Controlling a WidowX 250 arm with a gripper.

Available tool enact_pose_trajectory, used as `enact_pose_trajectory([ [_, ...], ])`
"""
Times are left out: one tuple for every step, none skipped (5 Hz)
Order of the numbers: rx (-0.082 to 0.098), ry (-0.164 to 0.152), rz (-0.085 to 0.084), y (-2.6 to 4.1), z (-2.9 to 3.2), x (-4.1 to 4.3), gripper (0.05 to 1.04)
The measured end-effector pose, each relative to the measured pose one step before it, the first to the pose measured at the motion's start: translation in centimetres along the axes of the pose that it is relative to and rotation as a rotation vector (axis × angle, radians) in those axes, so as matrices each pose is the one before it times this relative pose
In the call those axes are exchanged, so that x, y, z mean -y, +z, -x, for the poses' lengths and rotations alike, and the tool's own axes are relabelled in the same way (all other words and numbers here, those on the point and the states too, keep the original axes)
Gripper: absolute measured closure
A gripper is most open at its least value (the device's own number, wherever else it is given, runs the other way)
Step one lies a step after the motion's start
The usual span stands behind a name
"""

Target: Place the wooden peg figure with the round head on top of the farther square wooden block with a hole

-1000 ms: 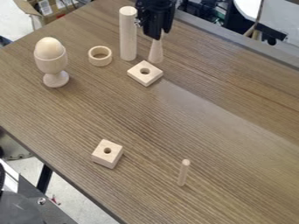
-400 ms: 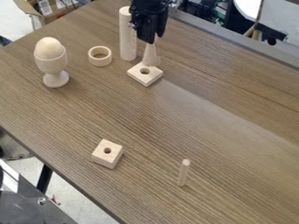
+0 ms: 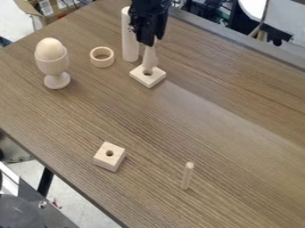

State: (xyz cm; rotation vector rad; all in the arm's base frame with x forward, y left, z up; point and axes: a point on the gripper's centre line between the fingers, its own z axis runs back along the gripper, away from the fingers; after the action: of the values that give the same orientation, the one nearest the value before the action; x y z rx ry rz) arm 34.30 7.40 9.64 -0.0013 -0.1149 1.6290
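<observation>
At the lower right of the frame we saw a slim, round-topped wooden peg (image 3: pixel 187 177) upright, and left of it a chunky pale block (image 3: pixel 109 156) with a round hole. Farther back, left to right, we found a smooth egg-shaped piece (image 3: pixel 50 46) in a stemmed wooden cup (image 3: pixel 53 66), a plain ring (image 3: pixel 102 65) and a flat, square, holed block (image 3: pixel 155 80). A flared wooden cone (image 3: pixel 150 58) stood upright at upper centre, its wide end over the flat block's far part; we could not tell whether they touched. Just behind it rose a tall, straight cylinder (image 3: pixel 127 42).

The black gripper (image 3: pixel 153 42) hung down from the top edge, its jaws clamped on the cone's narrow top.

Beneath, we had a brown, wood-grained tabletop (image 3: pixel 220 98) set diagonally, with pale floor (image 3: pixel 89 202) at lower left and a cardboard box (image 3: pixel 56 18) at upper left.
</observation>
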Motion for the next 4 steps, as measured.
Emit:
enact_pose_trajectory([
  [-0.0013,-0.0007,-0.0091,-0.446,0.024,0.030,0.780],
  [-0.0004,0.0043,-0.0030,-0.160,0.010,0.005,0.780],
  [-0.0010,0.0010,-0.0076,-0.321,0.022,-0.016,0.779],
  [0.0017,-0.0018,-0.0078,-0.264,0.030,-0.030,0.780],
])
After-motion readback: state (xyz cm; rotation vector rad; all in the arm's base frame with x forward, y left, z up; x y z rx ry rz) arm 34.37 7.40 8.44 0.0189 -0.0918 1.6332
